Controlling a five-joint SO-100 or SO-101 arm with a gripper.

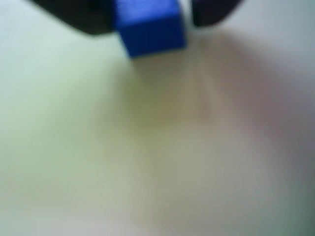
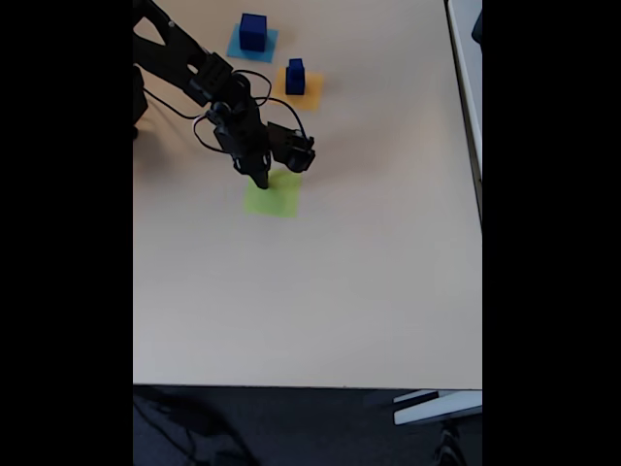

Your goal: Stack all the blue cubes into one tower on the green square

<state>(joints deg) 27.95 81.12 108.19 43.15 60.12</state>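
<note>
The claw (image 1: pixel 184 22) is closing on a blue cube (image 1: pixel 150 27) above the green square (image 2: pixel 274 197); no writing readable.

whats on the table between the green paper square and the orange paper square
In the fixed view, the flat lime-green paper square and the flat orange paper square are separated by bare beige tabletop, with the black arm's gripper and wrist hanging over it.

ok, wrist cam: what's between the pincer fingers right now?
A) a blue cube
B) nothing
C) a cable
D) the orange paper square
A: in the wrist view a blue cube sits between the pincer's two dark fingers, above the pale green square.
</note>
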